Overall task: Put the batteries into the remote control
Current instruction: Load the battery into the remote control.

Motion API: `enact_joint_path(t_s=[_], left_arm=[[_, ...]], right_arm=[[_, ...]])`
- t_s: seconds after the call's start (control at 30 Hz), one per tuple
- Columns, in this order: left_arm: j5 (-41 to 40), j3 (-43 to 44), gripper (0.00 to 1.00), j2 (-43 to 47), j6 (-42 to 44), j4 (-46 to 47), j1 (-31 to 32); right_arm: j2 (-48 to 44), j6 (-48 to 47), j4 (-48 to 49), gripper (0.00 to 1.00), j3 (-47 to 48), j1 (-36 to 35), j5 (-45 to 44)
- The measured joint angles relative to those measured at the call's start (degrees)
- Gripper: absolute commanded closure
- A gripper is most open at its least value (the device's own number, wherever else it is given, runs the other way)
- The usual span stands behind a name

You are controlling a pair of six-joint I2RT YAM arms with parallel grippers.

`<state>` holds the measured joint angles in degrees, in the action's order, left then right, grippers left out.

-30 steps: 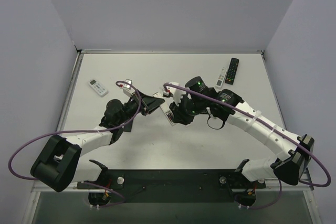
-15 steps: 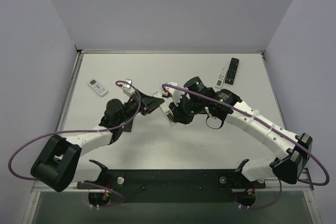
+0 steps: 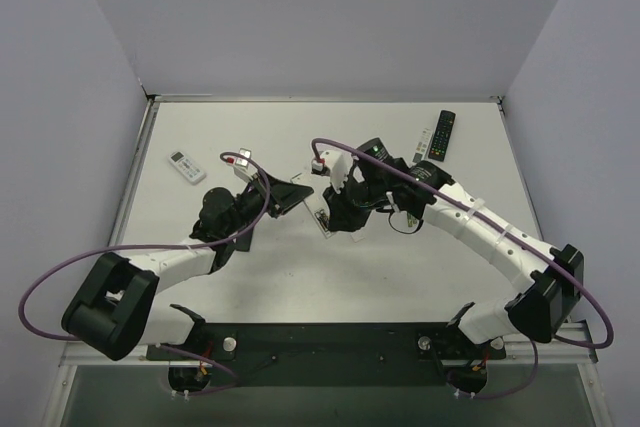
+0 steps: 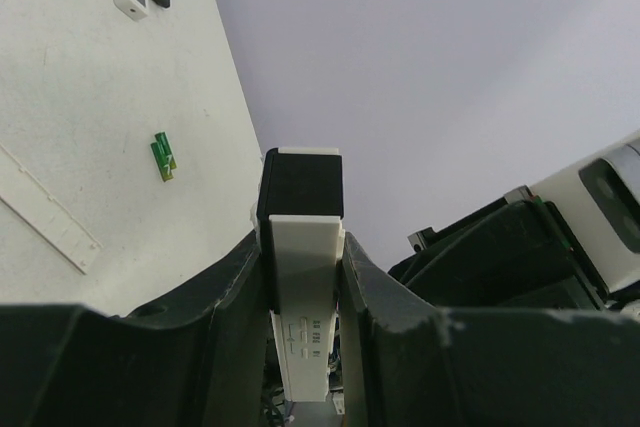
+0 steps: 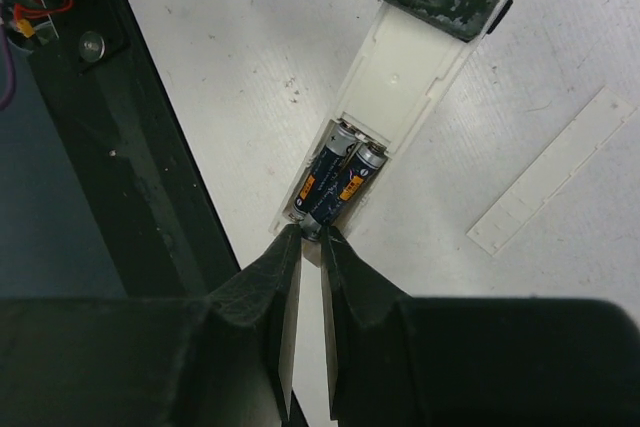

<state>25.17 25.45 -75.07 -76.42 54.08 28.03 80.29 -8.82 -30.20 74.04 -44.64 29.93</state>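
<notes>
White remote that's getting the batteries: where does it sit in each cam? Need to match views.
Top external: white remote at table centre, between the two wrists, largely covered by them.
Left wrist: centre, clamped in the left gripper.
Right wrist: upper middle, running diagonally, two batteries in its open compartment.
Shared landmark: the left gripper clamping it, in all three; the loose white strip shows in both wrist views.

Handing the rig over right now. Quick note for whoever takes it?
Left claw: shut on the white remote, battery bay open and facing up.
Right claw: part open, tips at the near ends of the batteries in the bay.
Done: two dark batteries lie in the bay.
Left: check both are seated, then refit the cover lying beside the remote.
Spare green batteries lie on the table.
</notes>
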Motion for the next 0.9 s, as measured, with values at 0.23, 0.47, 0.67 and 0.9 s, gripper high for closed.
enact_joint_path(t_s=[0.23, 0.47, 0.67, 0.9], left_arm=[[0.4, 0.2, 1.0, -1.9, 0.9, 5.0, -0.1], [2.1, 0.4, 1.0, -2.6, 2.5, 7.0, -0.2], [2.3, 0.5, 1.0, -2.7, 3.8, 6.8, -0.2], [0.9, 0.7, 1.0, -2.7, 3.7, 3.8, -0.3]], right_arm=[[2.7, 3.9, -0.4, 0.93, 1.2, 4.9, 8.9], [5.1, 7.4, -1.0, 1.0, 1.4, 6.8, 13.4], [5.8, 9.2, -1.0, 1.0, 1.4, 7.0, 11.2], [5.8, 9.3, -0.9, 1.0, 1.7, 4.9, 4.5]])
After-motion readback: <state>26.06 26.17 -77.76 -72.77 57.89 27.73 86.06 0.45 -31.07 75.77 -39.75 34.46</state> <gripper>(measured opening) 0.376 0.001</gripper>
